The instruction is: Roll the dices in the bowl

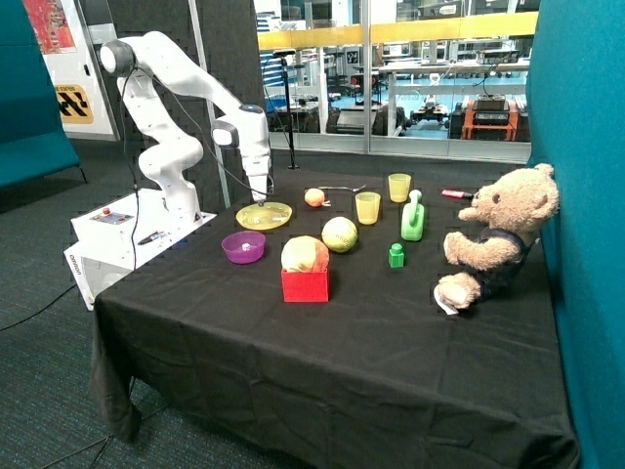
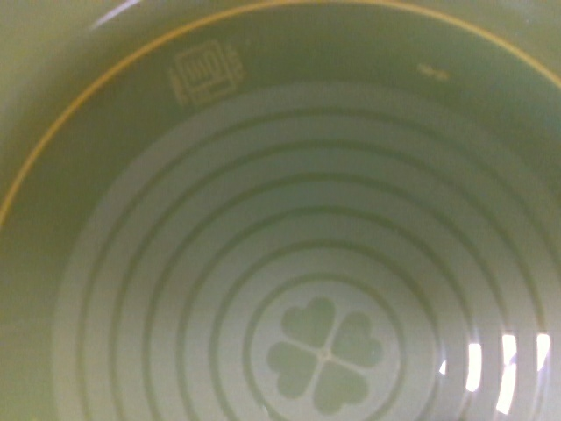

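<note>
The gripper (image 1: pixel 262 198) hangs low over the flat yellow plate (image 1: pixel 264 216); whether it is open or closed cannot be told. The wrist view is filled by the plate's ringed surface (image 2: pixel 263 263) with a clover mark. The purple bowl (image 1: pixel 243 247) sits just beside the plate, nearer the table's front edge, with a whitish speck inside, likely the dices (image 1: pixel 245 243).

bowl (image 1: pixel 243 247) – open above | plate (image 1: pixel 264 216) behind – box (image 1: pixel 305 283) beside
</note>
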Robot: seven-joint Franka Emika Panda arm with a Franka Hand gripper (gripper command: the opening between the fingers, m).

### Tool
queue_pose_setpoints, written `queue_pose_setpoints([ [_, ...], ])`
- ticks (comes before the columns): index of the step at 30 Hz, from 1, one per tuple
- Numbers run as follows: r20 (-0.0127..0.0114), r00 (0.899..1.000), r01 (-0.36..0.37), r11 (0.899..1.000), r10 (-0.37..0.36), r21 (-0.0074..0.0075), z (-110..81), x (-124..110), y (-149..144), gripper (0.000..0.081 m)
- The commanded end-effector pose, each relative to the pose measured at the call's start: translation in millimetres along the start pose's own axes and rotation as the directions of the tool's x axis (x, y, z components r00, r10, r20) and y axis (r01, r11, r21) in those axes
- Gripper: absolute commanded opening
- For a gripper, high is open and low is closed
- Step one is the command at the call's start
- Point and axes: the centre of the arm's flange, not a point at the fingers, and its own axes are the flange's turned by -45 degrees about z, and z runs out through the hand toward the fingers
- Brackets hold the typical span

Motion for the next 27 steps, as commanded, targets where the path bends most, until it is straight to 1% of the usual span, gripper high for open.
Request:
queue_pose_setpoints([
  [1,0.0025,1.0,-0.02,1.0,0.02,-0.0031,14.5,-4,0,0.0334],
  [3,0.0025,1.0,-0.021,1.0,0.021,-0.0031,16.1,-5,0,0.0308],
  [14,0.0024,0.999,-0.033,0.999,0.033,-0.0031,26.2,-7,-1,0.0346],
  [21,0.0024,0.999,-0.05,0.999,0.05,-0.0031,34.3,-12,0,0.0348],
  [27,0.0024,0.998,-0.056,0.998,0.056,-0.0032,36.7,-15,2,0.0354],
])
